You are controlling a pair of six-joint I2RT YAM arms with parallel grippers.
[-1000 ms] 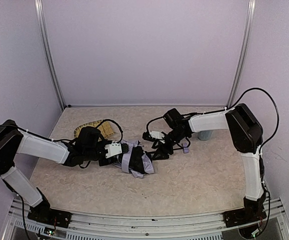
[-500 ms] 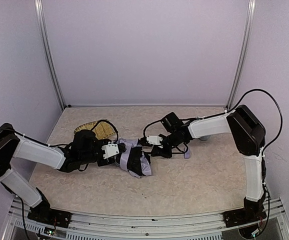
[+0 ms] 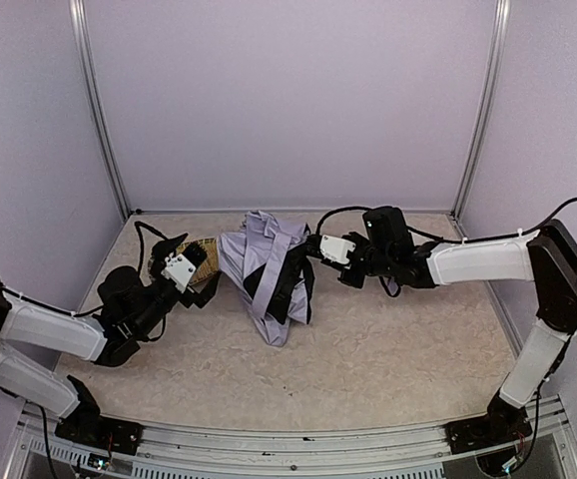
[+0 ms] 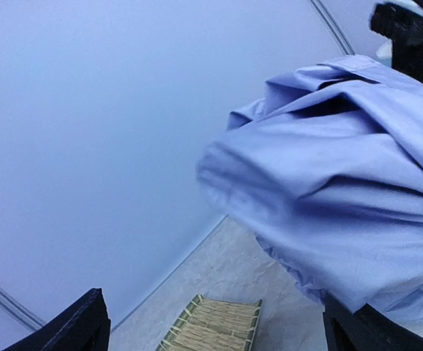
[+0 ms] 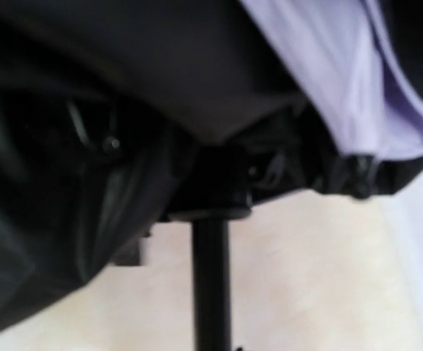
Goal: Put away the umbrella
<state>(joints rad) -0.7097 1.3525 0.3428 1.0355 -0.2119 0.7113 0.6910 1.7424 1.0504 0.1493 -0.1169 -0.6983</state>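
Note:
The umbrella [image 3: 267,271] hangs bunched over the middle of the table, pale lavender fabric with black folds. My right gripper [image 3: 311,250] holds it from the right, shut on its thin black shaft [image 5: 211,285]. In the right wrist view the shaft runs straight down from the dark canopy, and lavender cloth [image 5: 343,80] shows at the upper right. My left gripper [image 3: 193,259] is open and holds nothing. It sits left of the umbrella and apart from it, tilted upward. Its black fingertips [image 4: 80,327] show at the bottom left and right of the left wrist view, the umbrella fabric above the right one.
A woven straw tray [image 3: 209,250] lies on the table at the back left, just under and behind my left gripper; in the left wrist view the tray [image 4: 215,325] sits between the fingers. Lavender walls close the back and both sides.
My left gripper opened, let go of the umbrella and drew back to the left. My right gripper shut on the shaft and lifted the umbrella up and toward the back of the table.

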